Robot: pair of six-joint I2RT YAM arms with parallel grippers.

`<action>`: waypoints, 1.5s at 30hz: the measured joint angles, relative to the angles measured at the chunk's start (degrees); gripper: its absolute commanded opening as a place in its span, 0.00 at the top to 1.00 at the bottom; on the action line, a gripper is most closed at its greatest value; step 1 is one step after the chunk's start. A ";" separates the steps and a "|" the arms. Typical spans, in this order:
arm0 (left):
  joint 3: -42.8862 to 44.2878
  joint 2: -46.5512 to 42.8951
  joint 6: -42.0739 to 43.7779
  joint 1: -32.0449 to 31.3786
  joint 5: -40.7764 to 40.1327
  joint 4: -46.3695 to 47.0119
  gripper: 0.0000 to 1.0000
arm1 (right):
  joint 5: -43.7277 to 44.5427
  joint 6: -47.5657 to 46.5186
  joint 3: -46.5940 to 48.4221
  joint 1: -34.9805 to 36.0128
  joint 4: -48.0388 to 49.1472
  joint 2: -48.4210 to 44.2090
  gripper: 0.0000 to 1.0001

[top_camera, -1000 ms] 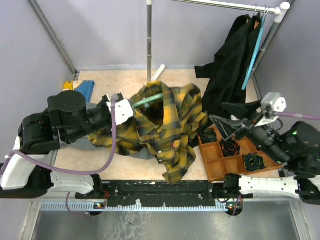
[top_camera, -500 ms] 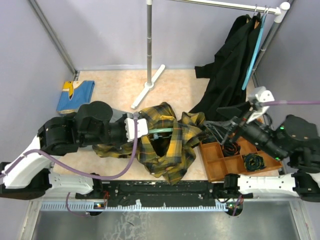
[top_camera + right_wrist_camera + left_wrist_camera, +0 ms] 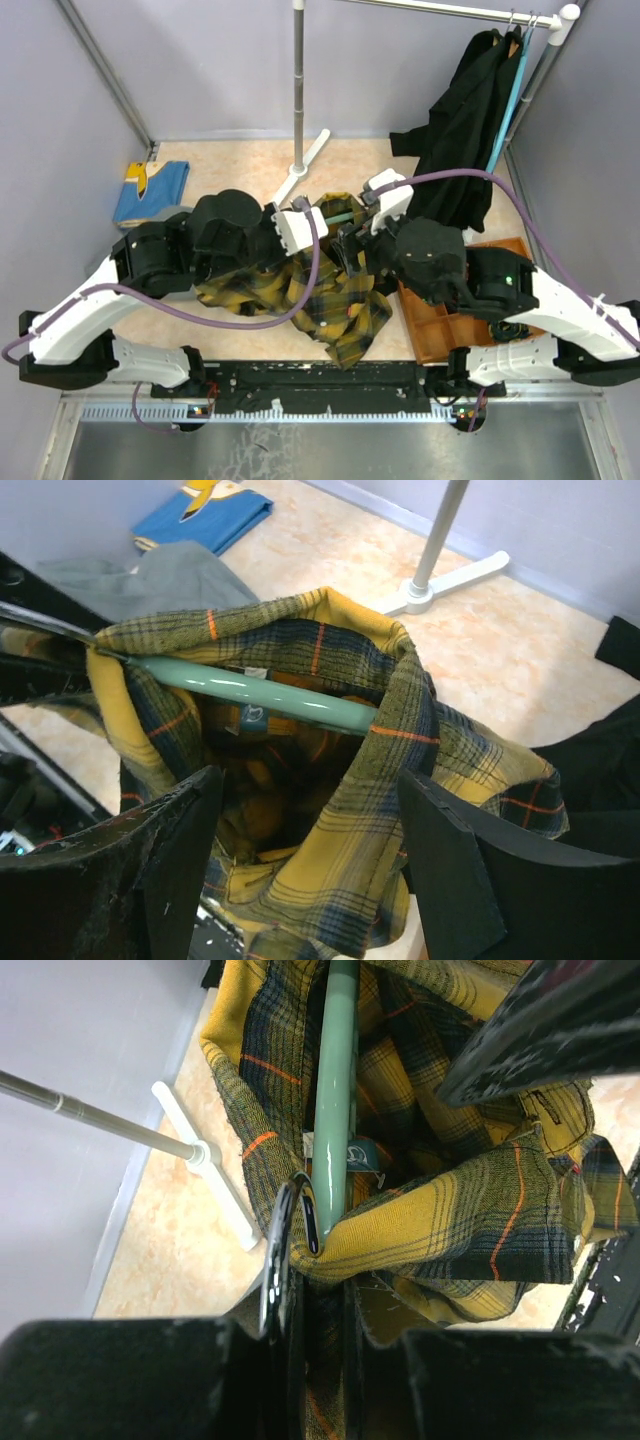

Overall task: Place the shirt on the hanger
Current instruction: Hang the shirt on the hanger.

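Hanger [image 3: 262, 697]: pale teal bar, threaded through the collar of the yellow-and-black plaid shirt [image 3: 395, 755]. A small label sits just under the bar inside the collar. From the top camera only a short teal stub of it shows, mid-table between the two wrists. The rest of the shirt is heaped from there toward 6 o'clock.

Against the left gripper [image 3: 300, 1215]: in its wrist view the bar leaves the fingertips and runs straight up to 12 o'clock. Plaid cloth drapes over the bar on both sides and bunches thickest at 3 o'clock. This gripper is clamped narrow on the near end of the bar, with a fold of plaid right beside the pinch.

Against the right gripper [image 3: 310, 785]: the bar lies just beyond the fingertips at 12 o'clock. It runs crosswise from about 10 o'clock down to just right of the centre and ends under the collar fold. The jaws stand wide apart, one to each side of the collar opening, and nothing is pinched between them. Whether the tips brush the cloth cannot be told.

Containers: a brown compartment tray [image 3: 440, 335] sits at 4 o'clock from the shirt heap, just beside its edge. The right arm covers most of the tray, and what is in the compartments cannot be made out.

Around, in the top view:
- A black garment [image 3: 460, 130] hangs from the rail at 1 o'clock.
- The rack pole [image 3: 298, 80] stands at 12 o'clock.
- A blue cloth [image 3: 150, 190] lies at 10 o'clock, by the wall, well apart from the shirt.
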 measured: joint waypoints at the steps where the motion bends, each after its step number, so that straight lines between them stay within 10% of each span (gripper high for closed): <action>1: 0.22 0.26 0.02 0.00 -0.50 0.04 1.00 | 0.85 0.26 0.17 0.00 -0.02 0.68 0.31; 6: 1.20 0.61 0.22 0.00 -2.80 0.37 1.00 | 6.16 1.44 0.31 0.00 -0.68 3.13 0.38; 15: 3.08 0.35 0.46 0.00 -6.34 0.81 1.00 | 5.62 -0.79 -1.46 0.00 2.60 2.93 1.00; 26: 9.11 0.24 1.81 -0.04 -8.11 0.90 1.00 | -17.03 -5.79 -2.54 -0.11 13.20 0.63 1.00; 30: 8.83 0.13 1.95 -0.04 -8.15 0.81 1.00 | -17.62 -5.60 -2.95 -0.13 13.25 0.24 0.51; 45: 2.47 -8.13 4.72 0.13 11.69 -2.12 1.00 | -17.88 -17.40 2.89 0.00 -1.44 -17.46 0.41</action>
